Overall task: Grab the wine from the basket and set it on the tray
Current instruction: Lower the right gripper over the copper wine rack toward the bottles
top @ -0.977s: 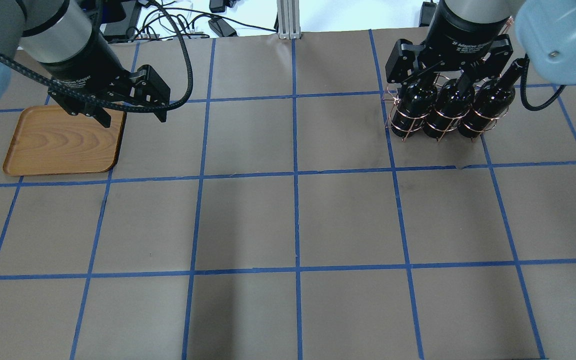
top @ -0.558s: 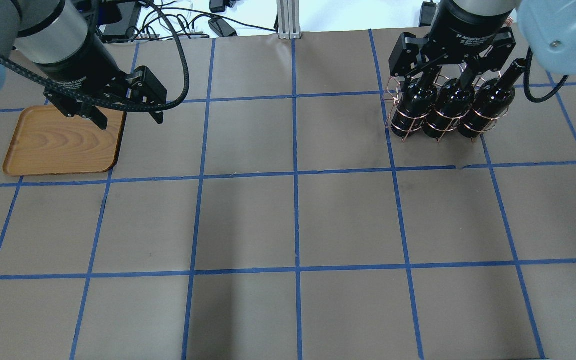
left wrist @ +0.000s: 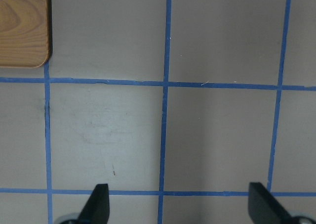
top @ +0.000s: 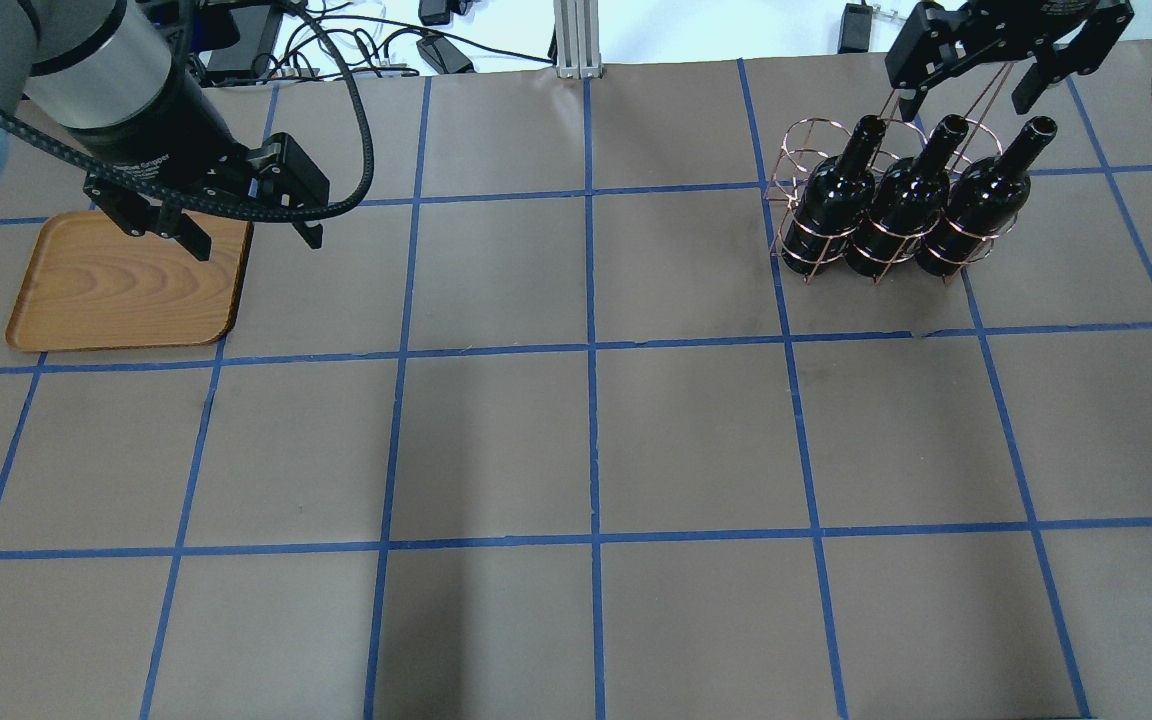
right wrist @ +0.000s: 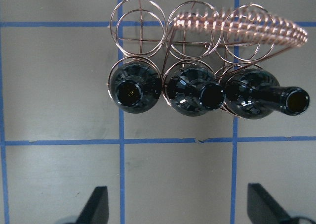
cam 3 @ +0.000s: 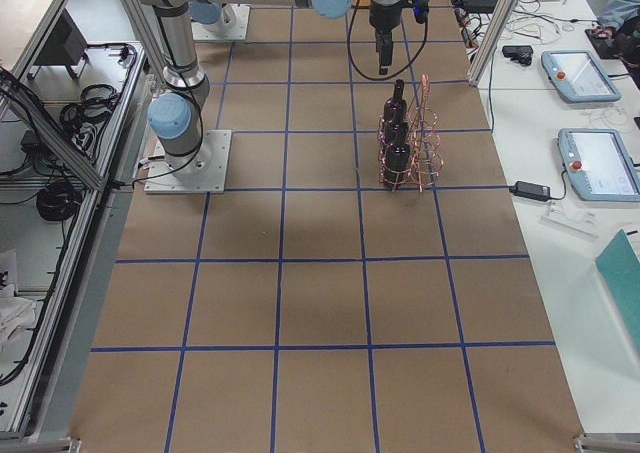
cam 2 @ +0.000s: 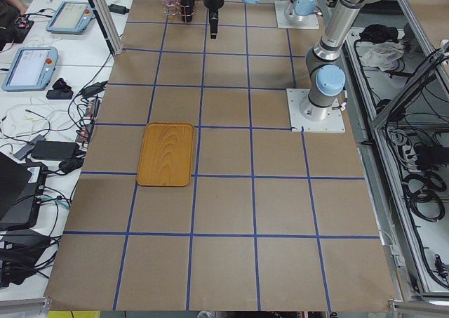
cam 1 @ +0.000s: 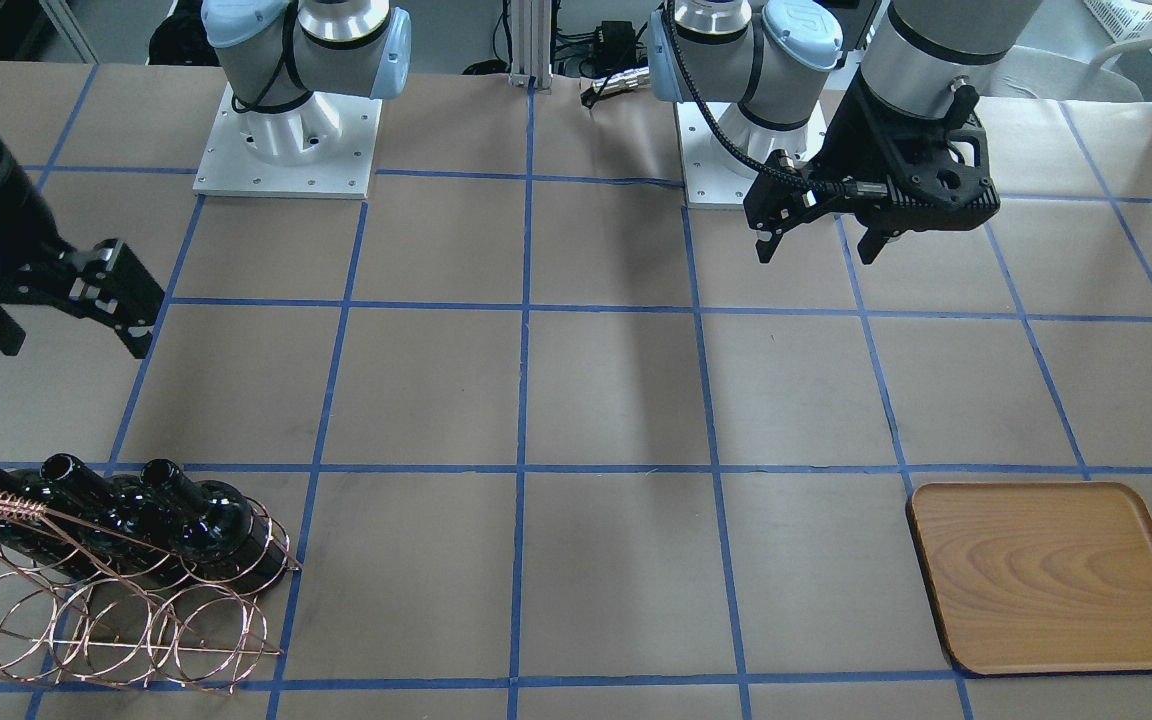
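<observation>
The right gripper (right wrist: 181, 206) hangs with jaws wide apart, just short of three wine bottles (right wrist: 195, 91) standing in the basket (right wrist: 247, 21). It should centre on one neck, probably an outer one, clamp firmly and lift clear. Far across the table, the tray (top: 121, 285) lies bare beside the left gripper (top: 256, 240), whose jaws are also spread.

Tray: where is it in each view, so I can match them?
Front-facing: tray lower right.
Overhead: tray upper left.
Exterior left: tray centre-left.
Exterior right: not in it.
Left wrist: tray top-left corner.
Right wrist: not in it.
Landmark: blue tape crossing off its corner.
</observation>
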You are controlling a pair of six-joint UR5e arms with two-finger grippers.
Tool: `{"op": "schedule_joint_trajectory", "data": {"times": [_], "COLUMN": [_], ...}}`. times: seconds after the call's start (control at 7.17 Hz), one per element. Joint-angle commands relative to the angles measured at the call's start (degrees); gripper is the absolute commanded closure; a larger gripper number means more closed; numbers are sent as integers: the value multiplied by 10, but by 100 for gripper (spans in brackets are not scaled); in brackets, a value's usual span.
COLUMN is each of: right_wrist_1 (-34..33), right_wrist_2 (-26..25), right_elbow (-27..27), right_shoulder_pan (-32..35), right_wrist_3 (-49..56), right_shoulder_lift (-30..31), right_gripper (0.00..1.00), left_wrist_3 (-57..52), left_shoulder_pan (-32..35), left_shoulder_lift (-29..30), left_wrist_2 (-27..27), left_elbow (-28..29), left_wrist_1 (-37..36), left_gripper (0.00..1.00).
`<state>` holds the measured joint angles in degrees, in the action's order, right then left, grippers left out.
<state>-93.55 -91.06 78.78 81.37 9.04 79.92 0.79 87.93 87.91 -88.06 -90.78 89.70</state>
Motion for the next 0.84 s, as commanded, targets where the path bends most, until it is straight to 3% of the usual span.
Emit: {"op": "schedule_joint_trajectory", "data": {"times": [0.0, 0.7], "right_wrist_1": [-46, -86], "right_wrist_2": [2, 2], "right_elbow": [-5, -3], "right_shoulder_pan": [-23, -23], "right_wrist_3": [27, 25], "right_shoulder_lift": [-55, -98], "right_gripper": [0, 7], "left_wrist_3": [0, 0], "left_shoulder_pan": [0, 1], "left_shoulder_lift": [1, 0], "left_wrist_2": [-1, 2], "left_elbow": [-1, -13], "left_wrist_1": [0, -2], "left_gripper": [0, 0]}}
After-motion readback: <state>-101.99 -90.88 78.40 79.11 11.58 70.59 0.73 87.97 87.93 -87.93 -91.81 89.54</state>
